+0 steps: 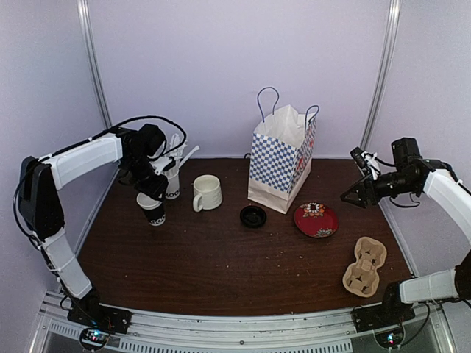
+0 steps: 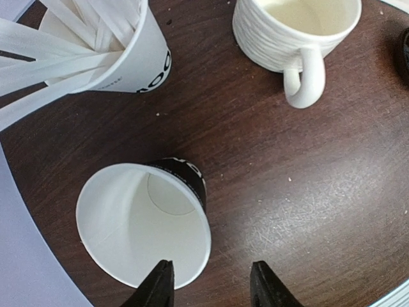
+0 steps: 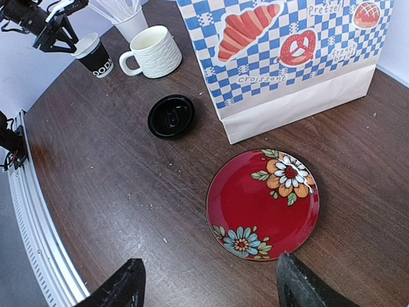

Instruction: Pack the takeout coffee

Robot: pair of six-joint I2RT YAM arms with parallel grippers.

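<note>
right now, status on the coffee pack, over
Left fingers open, astride cup rim. Right fingers open, holding nothing. Cup unlidded, lid on table near bag. Straw cup, mug close beside.

In your left wrist view, the black lid (image 2: 404, 54) is a sliver at the right edge and the straw cup (image 2: 137, 57) is cut off on top. From above, letters on the paper cup (image 1: 154, 213) are small.
</note>
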